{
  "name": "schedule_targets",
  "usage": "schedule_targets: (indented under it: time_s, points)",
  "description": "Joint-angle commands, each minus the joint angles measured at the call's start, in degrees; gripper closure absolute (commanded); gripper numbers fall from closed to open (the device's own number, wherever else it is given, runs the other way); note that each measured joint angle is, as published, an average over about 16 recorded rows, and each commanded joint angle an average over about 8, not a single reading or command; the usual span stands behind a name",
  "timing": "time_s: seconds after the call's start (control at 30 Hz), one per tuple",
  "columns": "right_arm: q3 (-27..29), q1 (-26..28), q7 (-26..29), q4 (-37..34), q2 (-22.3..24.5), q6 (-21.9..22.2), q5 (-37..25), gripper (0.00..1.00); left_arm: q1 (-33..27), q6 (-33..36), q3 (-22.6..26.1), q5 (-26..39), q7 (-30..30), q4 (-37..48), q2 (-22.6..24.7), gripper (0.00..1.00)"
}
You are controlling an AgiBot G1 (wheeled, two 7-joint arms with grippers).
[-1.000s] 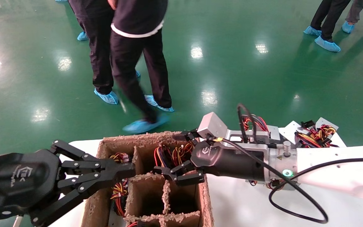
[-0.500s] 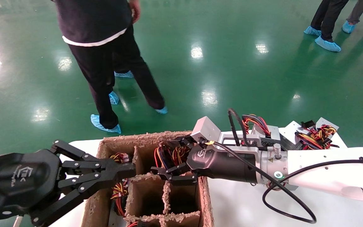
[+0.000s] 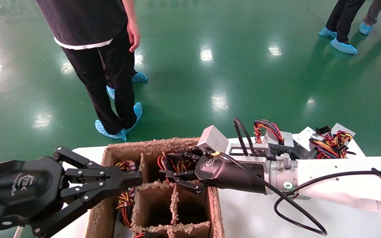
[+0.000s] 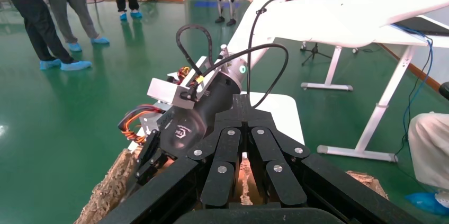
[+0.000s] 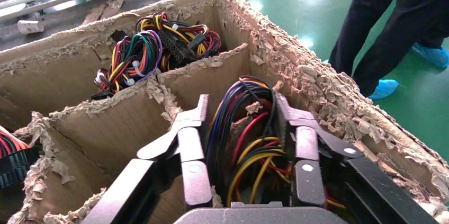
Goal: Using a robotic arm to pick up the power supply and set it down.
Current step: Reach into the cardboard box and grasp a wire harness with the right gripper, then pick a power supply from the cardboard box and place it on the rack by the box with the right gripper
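A power supply sits in the back right cell of the cardboard crate [image 3: 214,205]. Only its red, yellow and black wire bundle [image 3: 174,163] shows; the metal box is hidden. My right gripper [image 3: 172,177] reaches into that cell, open. In the right wrist view its fingers [image 5: 191,144] stand on either side of the wire bundle [image 5: 243,144], with the jaws apart. My left gripper [image 3: 136,178] hangs shut and empty over the crate's left side. In the left wrist view the left gripper [image 4: 244,102] points toward the right arm's black head [image 4: 196,123].
Two more power supplies [image 3: 276,140] [image 3: 331,138] with wire bundles lie on the white table [image 3: 253,215] behind the right arm. Other crate cells hold wire bundles [image 5: 132,57]; the near cells [image 3: 154,205] look dark. A person [image 3: 104,66] stands beyond the crate.
My right gripper has moved left and down into the crate's back right cell, over the wire bundle. The person has walked to the left. My left arm has not moved.
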Motion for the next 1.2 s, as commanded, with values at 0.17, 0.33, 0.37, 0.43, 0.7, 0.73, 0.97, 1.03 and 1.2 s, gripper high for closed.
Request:
schedule_targets:
  time_s: [0.17, 0.33, 0.37, 0.43, 0.7, 0.73, 0.97, 1.03, 1.2]
  points:
    - [-0.29, -0.39, 0.46, 0.89, 0.19, 1.03, -1.04, 1.00, 0.00, 0.00, 0.00, 0.00, 0.00, 0.00, 0.00, 1.00]
    - [-0.20, -0.65, 0.86, 1.24, 0.44, 1.67, -1.27, 1.00, 0.00, 0.00, 0.00, 0.00, 0.00, 0.00, 0.00, 1.00]
    - [-0.14, -0.68, 0.92, 1.27, 0.50, 1.74, -1.22, 1.00, 0.00, 0.00, 0.00, 0.00, 0.00, 0.00, 0.00, 1.00]
    - [0.03, -0.71, 1.05, 1.32, 0.64, 1.84, -1.04, 1.00, 0.00, 0.00, 0.00, 0.00, 0.00, 0.00, 0.00, 1.00]
    - [1.37, -0.87, 1.72, 1.60, 1.55, 1.52, 1.19, 1.00, 0.00, 0.00, 0.00, 0.00, 0.00, 0.00, 0.00, 1.00]
    - [1.62, -0.91, 1.82, 1.69, 1.73, 1.41, 1.62, 1.00, 0.00, 0.00, 0.00, 0.00, 0.00, 0.00, 0.00, 1.00]
    - [3.37, -1.02, 2.66, 3.03, 3.32, 0.65, 4.48, 1.00, 0.00, 0.00, 0.01, 0.00, 0.00, 0.00, 0.00, 1.00]
    - [3.85, -1.07, 2.99, 3.65, 3.80, 0.53, 5.21, 1.00, 0.00, 0.00, 0.01, 0.00, 0.00, 0.00, 0.00, 1.00]
    - [4.95, -1.33, 3.91, 5.27, 4.89, 0.51, 6.84, 1.00, 0.00, 0.00, 0.01, -0.01, 0.00, 0.00, 0.00, 1.00]
